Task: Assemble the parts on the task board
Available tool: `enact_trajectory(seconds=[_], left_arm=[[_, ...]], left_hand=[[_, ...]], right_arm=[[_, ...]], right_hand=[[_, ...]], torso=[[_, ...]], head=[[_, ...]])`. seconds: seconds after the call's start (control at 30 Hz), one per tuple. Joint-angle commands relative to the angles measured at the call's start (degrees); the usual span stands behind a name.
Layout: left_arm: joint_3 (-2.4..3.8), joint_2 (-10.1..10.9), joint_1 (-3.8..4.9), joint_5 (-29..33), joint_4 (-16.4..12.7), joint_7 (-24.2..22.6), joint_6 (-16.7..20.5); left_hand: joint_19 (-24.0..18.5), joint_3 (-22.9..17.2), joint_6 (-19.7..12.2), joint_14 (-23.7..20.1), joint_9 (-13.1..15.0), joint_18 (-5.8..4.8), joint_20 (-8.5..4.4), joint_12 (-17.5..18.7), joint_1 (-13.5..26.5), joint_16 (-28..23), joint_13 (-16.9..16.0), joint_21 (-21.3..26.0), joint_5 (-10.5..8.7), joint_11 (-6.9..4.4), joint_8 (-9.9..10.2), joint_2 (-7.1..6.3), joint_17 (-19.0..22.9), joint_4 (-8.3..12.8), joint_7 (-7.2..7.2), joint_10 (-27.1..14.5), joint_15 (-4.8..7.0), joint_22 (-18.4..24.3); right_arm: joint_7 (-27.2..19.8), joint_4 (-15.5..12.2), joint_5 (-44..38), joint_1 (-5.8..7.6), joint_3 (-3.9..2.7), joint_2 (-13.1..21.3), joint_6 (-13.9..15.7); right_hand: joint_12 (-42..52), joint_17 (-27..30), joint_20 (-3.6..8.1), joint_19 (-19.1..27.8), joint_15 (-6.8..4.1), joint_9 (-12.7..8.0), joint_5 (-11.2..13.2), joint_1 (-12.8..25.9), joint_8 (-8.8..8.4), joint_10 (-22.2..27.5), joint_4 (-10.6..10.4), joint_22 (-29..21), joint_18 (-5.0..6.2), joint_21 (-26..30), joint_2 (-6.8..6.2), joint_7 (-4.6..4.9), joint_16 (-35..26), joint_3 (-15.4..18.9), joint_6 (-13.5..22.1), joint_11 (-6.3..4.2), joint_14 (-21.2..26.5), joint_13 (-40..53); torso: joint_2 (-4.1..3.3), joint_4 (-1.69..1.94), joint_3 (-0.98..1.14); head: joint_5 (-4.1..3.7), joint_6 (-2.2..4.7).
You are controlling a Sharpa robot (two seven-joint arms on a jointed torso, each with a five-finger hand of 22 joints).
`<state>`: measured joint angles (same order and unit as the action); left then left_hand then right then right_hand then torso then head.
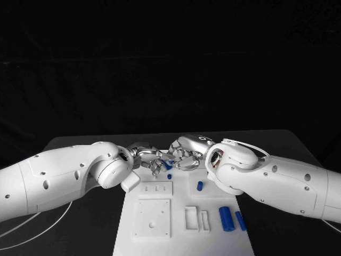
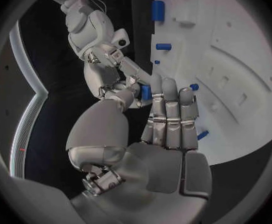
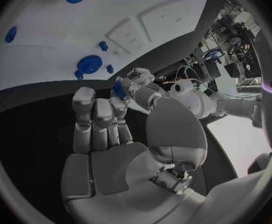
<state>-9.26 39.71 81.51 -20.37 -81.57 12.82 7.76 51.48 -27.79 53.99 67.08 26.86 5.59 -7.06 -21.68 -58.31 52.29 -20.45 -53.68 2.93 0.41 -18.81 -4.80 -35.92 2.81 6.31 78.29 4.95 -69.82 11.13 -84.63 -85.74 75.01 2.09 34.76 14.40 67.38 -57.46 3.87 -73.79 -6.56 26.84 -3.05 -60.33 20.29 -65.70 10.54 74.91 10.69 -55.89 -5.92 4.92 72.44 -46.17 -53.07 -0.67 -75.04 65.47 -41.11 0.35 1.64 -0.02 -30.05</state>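
The white task board [image 1: 178, 242] lies lengthwise on the black table, and both hands meet over its far end. My right hand has its thumb and fingertip at a small blue part [image 1: 165, 164]; the left wrist view shows that blue part [image 2: 145, 92] at the tips of my left hand [image 2: 167, 119]. My left hand faces it, fingers upright and side by side. The right wrist view shows the blue part [image 3: 119, 88] at the fingertips [image 3: 117, 104] of my right hand [image 3: 101, 134]. Whether they grip it is unclear.
Loose blue parts stand on the board: a small peg [image 1: 169, 176], a short one [image 1: 200, 185] and two cylinders [image 1: 226, 218] near the right edge. White raised blocks [image 1: 154, 218] take up the board's middle. My two forearms cover the table on both sides.
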Motion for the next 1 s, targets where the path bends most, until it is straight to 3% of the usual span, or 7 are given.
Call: enact_trajectory(seconds=[0.03, 0.33, 0.37, 0.87, 0.9, 0.97, 1.0], left_arm=[[0.19, -0.2, 0.16, 0.4, -0.1, -1.2, -0.4], [0.20, -0.2, 0.16, 0.4, -0.1, -1.8, -0.3], [0.20, -0.2, 0.16, 0.4, -0.1, -1.8, -0.3], [0.20, -0.1, 0.16, 0.5, 0.1, -1.9, -0.7], [0.20, -0.1, 0.16, 0.5, 0.1, -1.9, -0.7], [0.20, -0.1, 0.15, 0.5, 0.1, -1.9, -0.7], [0.20, -0.1, 0.15, 0.5, 0.1, -1.9, -0.7]], left_hand=[[-0.5, -0.2, 0.5, 0.1, -0.1, -0.80, -3.02, 0.3, -0.5, 0.1, -0.1, -0.3, 0.35, -0.44, -0.1, 1.65, 0.1, 1.7, -0.06, 0.1, -0.02, 0.3], [-0.8, -1.2, 2.4, 0.1, 0.0, -1.16, -3.21, 0.7, -0.5, 0.2, -0.2, -0.8, 1.11, -0.66, -0.6, 4.09, 0.4, 5.2, -0.45, 0.3, -0.01, 1.0], [-0.7, -2.6, 2.7, 0.2, 0.1, -1.22, -3.26, 0.7, -0.8, 0.2, -0.2, -0.8, 0.31, -0.73, -0.6, 4.00, 0.5, 5.5, -0.55, 0.4, 0.03, 1.3], [-0.5, -6.8, 4.2, 0.5, 0.7, -1.44, -3.42, 1.0, 0.3, 0.4, -0.2, -1.6, 0.69, -0.98, -1.1, 4.77, 0.8, 5.8, -0.91, 0.9, 0.11, 2.1], [-0.5, -7.1, 4.3, 0.6, 0.8, -1.46, -3.44, 1.0, 0.8, 0.4, -0.2, -1.7, 1.52, -1.00, -1.1, 4.78, 0.8, 5.7, -0.94, 1.0, 0.12, 2.2], [-0.3, -7.2, 5.7, 1.0, 1.6, -1.43, -3.69, 0.7, 4.2, 1.2, -0.5, -2.5, 5.24, -1.35, -1.9, 5.84, 0.6, 5.5, -1.34, 1.6, 0.45, 2.3], [-0.3, -7.5, 5.8, 1.0, 1.8, -1.38, -3.77, 0.7, 4.4, 1.3, -0.6, -2.6, 5.43, -1.41, -1.9, 6.05, 0.6, 5.9, -1.45, 1.7, 0.50, 2.3]], right_arm=[[-0.5, -0.1, -0.3, -0.24, 0.18, -0.2, -1.4], [-0.5, 0.0, 0.8, -0.34, 0.33, -0.3, -1.7], [-0.5, 0.0, 0.8, -0.35, 0.35, -0.3, -1.7], [-0.4, 0.2, 0.8, -0.51, 0.43, -0.2, -1.7], [-0.4, 0.2, 0.8, -0.51, 0.43, -0.2, -1.7], [-0.4, 0.2, 0.8, -0.51, 0.44, -0.2, -1.8], [-0.3, 0.2, 0.9, -0.52, 0.44, -0.2, -1.8]], right_hand=[[0.1, -0.1, 0.07, -0.1, -0.59, 0.0, 0.2, -0.3, 0.19, 0.0, 0.0, 0.8, 4.31, -0.3, -0.22, 0.50, -0.4, -0.3, -4.7, -0.33, 0.0, 0.0], [0.1, -0.1, 0.06, -0.1, -0.59, 0.0, 0.2, -0.2, 0.19, 0.0, 0.0, 0.8, 4.31, -0.3, -0.24, 0.50, -0.4, -0.3, -4.7, -0.33, 0.0, -0.1], [0.0, -0.1, 0.06, -0.1, -0.59, 0.0, 0.2, -0.2, 0.19, 0.0, 0.0, 0.7, 4.31, -0.3, -0.24, 0.50, -0.4, -0.3, -4.7, -0.33, 0.0, -0.1], [-0.2, -0.1, 0.07, -0.1, -0.60, 0.0, 0.2, -0.3, 0.17, 0.3, 0.0, 0.7, 4.31, -0.2, -0.33, 0.49, -0.5, -0.5, -4.6, -0.34, 0.0, -0.3], [-0.2, -0.1, 0.07, -0.1, -0.60, 0.0, 0.2, -0.3, 0.17, 0.3, 0.0, 0.7, 4.31, -0.2, -0.34, 0.49, -0.5, -0.5, -4.6, -0.35, 0.0, -0.3], [-0.3, 0.0, 0.06, -0.1, -0.61, 0.0, 0.2, -0.3, 0.17, 0.3, 0.0, 0.7, 4.31, -0.2, -0.38, 0.49, -0.5, -0.6, -4.6, -0.35, 0.0, -0.4], [-0.3, 0.0, 0.06, -0.1, -0.61, 0.0, 0.2, -0.3, 0.17, 0.4, 0.0, 0.7, 4.31, -0.2, -0.39, 0.49, -0.5, -0.6, -4.6, -0.35, 0.0, -0.4]], torso=[[0.00, 0.03, 0.00], [-0.05, 0.00, -0.03], [-0.05, -0.01, -0.02], [0.00, 0.02, 0.03], [0.00, 0.01, 0.04], [-0.02, 0.02, 0.04], [-0.02, 0.02, 0.04]], head=[[0.07, -0.07], [0.26, -0.11], [0.17, -0.11], [0.21, -0.30], [0.22, -0.30], [0.22, -0.31], [0.22, -0.33]])
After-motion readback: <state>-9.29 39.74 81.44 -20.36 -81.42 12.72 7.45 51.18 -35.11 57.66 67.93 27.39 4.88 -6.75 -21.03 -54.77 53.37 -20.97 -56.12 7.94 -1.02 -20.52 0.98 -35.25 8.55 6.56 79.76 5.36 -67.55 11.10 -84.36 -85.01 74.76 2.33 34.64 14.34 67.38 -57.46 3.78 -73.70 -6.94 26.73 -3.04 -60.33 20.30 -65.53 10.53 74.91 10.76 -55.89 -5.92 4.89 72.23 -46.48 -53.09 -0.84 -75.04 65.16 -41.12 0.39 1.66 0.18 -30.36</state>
